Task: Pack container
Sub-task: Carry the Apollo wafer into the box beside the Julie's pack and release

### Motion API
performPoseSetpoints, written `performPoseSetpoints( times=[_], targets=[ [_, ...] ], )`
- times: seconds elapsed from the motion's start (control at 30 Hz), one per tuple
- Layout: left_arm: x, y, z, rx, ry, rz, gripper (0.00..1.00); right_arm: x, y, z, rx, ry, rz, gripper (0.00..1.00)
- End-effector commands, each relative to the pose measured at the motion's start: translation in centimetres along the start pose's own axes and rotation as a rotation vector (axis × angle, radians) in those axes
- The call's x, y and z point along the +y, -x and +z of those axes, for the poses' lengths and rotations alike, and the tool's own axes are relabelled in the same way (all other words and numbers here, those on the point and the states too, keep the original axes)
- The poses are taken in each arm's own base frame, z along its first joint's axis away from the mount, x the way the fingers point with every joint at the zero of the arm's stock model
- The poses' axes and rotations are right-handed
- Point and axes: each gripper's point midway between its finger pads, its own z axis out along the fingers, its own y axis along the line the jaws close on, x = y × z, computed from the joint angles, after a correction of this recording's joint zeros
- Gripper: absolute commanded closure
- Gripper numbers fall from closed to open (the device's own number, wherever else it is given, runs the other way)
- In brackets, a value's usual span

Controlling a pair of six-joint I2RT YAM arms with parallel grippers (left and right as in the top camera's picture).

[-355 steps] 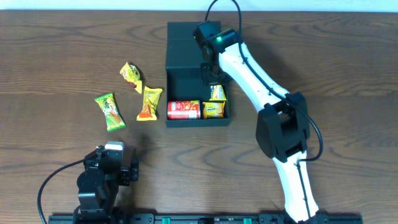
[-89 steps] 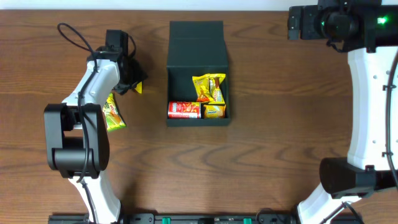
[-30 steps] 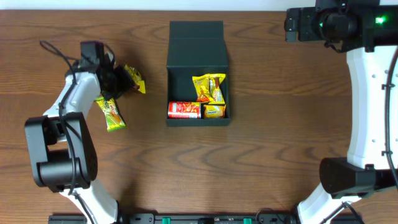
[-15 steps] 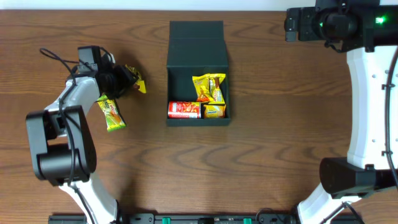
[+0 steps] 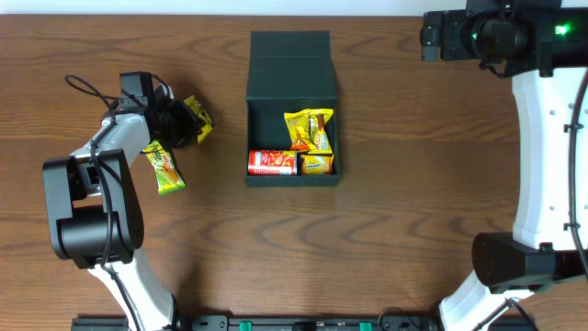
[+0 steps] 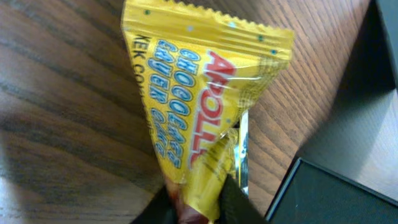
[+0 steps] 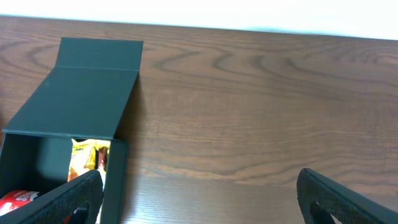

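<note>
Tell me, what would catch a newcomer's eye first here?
The dark container sits open mid-table, a red can and yellow packets bright inside. To its left, the left gripper pinches a yellow snack packet near a green packet lying on the table. The right gripper hangs open at the top right.

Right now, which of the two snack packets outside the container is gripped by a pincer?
The yellow Apollo packet, pinched at its lower end by the left pincer. The green packet lies free on the table beside that arm.
</note>
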Motion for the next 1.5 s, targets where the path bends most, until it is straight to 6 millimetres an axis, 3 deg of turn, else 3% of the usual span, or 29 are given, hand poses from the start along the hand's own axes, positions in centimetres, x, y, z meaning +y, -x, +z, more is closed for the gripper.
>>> performPoseSetpoints(
  times=[0.0,0.2,0.33,0.47,0.6,0.77,0.93,1.07,1.23,1.47],
  targets=[
    [0.5,-0.1,0.3,0.004,0.016,-0.012,0.84,0.1,-0.2,0.2,0.007,0.006,0.004,0.01],
    [0.2,-0.1,0.3,0.007,0.001,-0.009,0.94,0.1,-0.2,0.2,0.007,0.006,0.004,0.01],
    [-1.1,0.4,-0.2,0.004,-0.037,0.006,0.94,0.1,-0.2,0.2,0.007,0.006,0.004,0.01],
    [-4.1,1.5,-2.5,-0.051,-0.072,0.097,0.94,0.1,-0.2,0.2,0.007,0.006,0.004,0.01],
    [-8.9,1.6,-6.5,-0.145,-0.052,0.281,0.94,0.0,0.0,0.2,-0.001,0.004,0.003,0.01],
    [-13.8,-2.3,-8.6,-0.183,-0.012,0.493,0.94,-0.4,0.1,0.2,-0.006,-0.004,0.009,0.01],
    [-17.6,-8.5,-6.1,-0.138,0.026,0.683,0.94,-1.4,0.1,0.2,-0.005,-0.018,0.027,0.01],
    [-17.5,-11.6,-3.3,-0.075,0.070,0.673,0.94,-2.0,-0.1,0.1,0.002,-0.026,0.036,0.01],
    [-14.3,-14.3,0.3,0.050,0.179,0.650,0.94,-2.1,-0.1,0.1,0.003,-0.027,0.039,0.01],
    [-12.2,-13.3,1.1,0.010,0.287,0.555,0.94,-2.0,-0.1,0.1,0.003,-0.023,0.039,0.01]
  ],
)
